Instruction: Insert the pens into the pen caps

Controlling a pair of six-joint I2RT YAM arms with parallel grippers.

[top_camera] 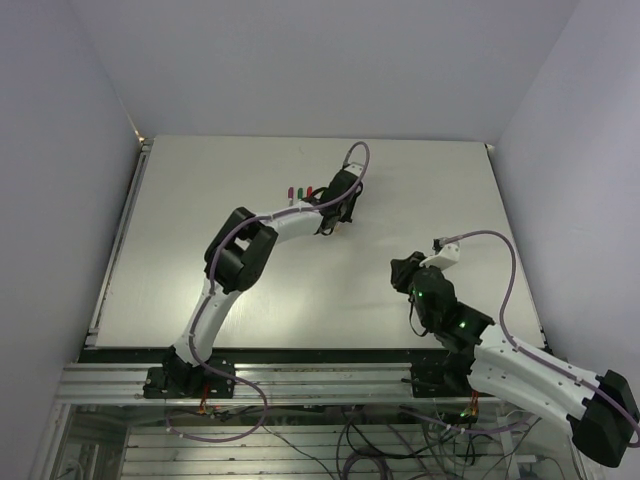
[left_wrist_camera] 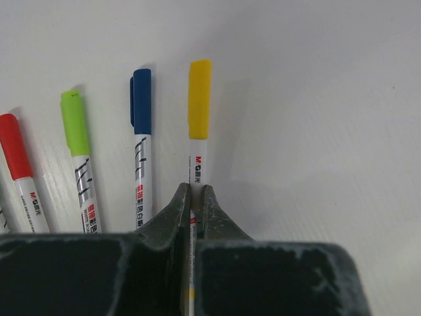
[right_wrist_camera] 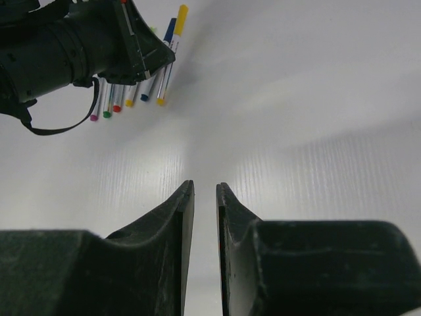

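1. the left gripper (left_wrist_camera: 195, 197) is clamped tight on the barrel of the yellow-capped pen (left_wrist_camera: 198, 131).
2. this pen is a little beyond the tabletop's (top_camera: 430, 190) middle, its long axis running near to far and its cap toward the far edge.
3. the blue-capped pen (left_wrist_camera: 141, 131), green-capped pen (left_wrist_camera: 79, 158) and red-capped pen (left_wrist_camera: 20, 171) lie alongside it, roughly parallel.
4. the right gripper (right_wrist_camera: 205, 191) is right of the tabletop's middle, its jaws slightly apart and holding nothing.

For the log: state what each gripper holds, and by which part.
Left gripper pinches the yellow-capped pen by its white barrel. Right gripper holds nothing, jaws slightly apart.

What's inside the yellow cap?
The end of a white pen goes into the yellow cap. Its tip is covered by the cap, so I can't see it. The left gripper pinches that pen's barrel.
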